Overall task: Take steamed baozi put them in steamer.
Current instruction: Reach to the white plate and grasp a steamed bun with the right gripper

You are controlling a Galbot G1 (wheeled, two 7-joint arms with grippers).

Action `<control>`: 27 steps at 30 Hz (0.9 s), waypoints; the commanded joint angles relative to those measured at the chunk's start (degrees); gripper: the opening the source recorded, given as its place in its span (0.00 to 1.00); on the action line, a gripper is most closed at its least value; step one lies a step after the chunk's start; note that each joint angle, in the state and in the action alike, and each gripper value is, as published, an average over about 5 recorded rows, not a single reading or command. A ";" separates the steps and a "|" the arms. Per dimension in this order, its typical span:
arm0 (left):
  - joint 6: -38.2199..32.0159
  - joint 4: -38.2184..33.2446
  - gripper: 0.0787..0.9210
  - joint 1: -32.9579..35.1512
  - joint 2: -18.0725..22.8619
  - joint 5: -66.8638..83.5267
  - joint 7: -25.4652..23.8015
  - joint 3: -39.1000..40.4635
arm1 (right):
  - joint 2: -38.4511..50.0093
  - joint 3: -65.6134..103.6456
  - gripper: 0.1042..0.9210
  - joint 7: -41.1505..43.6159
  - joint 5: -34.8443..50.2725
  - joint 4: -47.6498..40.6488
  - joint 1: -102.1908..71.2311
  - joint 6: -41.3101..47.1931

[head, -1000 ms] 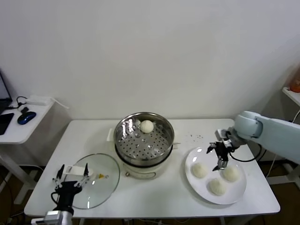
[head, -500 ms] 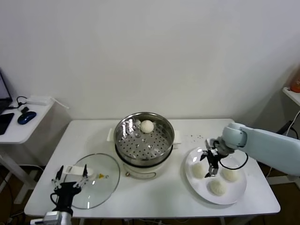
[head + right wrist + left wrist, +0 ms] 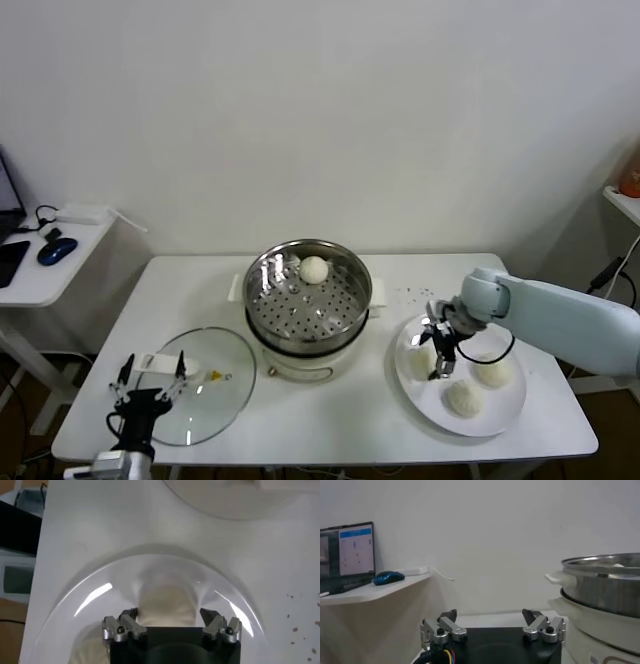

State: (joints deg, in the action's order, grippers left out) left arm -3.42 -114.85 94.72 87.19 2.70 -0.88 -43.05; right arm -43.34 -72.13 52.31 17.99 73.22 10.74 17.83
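Three steamed baozi (image 3: 465,397), round and domes up, are being kept on a plate (image 3: 507,412); the spread right claw (image 3: 436,355) is being held astride one bun.

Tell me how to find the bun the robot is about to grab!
Look at the white plate on the table, to the right of the shiny steamer. Three baozi sit on it. The one you want is the baozi nearest the steamer, and it is the only one with the open right gripper right over it.
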 commanded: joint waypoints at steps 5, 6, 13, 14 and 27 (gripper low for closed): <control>0.07 0.03 0.88 -0.06 0.02 0.08 0.05 -0.06 | -0.61 0.47 0.86 0.84 -0.26 -0.90 -0.69 0.18; 0.06 0.04 0.88 -0.06 0.01 0.08 0.06 -0.07 | -0.59 0.48 0.85 0.88 -0.26 -0.89 -0.74 0.17; 0.08 0.04 0.88 -0.07 0.03 0.14 0.19 -0.18 | -0.38 0.79 0.74 1.04 0.02 -0.83 -0.88 0.11; 0.07 0.03 0.88 -0.07 0.04 0.15 0.20 -0.18 | -0.31 0.76 0.74 1.09 0.02 -0.79 -0.87 0.10; 0.26 -0.09 0.88 -0.33 0.09 0.13 0.20 -0.20 | 1.95 -0.23 0.68 1.19 2.71 1.47 3.57 0.15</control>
State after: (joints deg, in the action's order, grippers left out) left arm -3.28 -114.82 94.50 87.22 2.84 -0.69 -43.24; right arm -42.30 -71.79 53.32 19.34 73.81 11.45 17.99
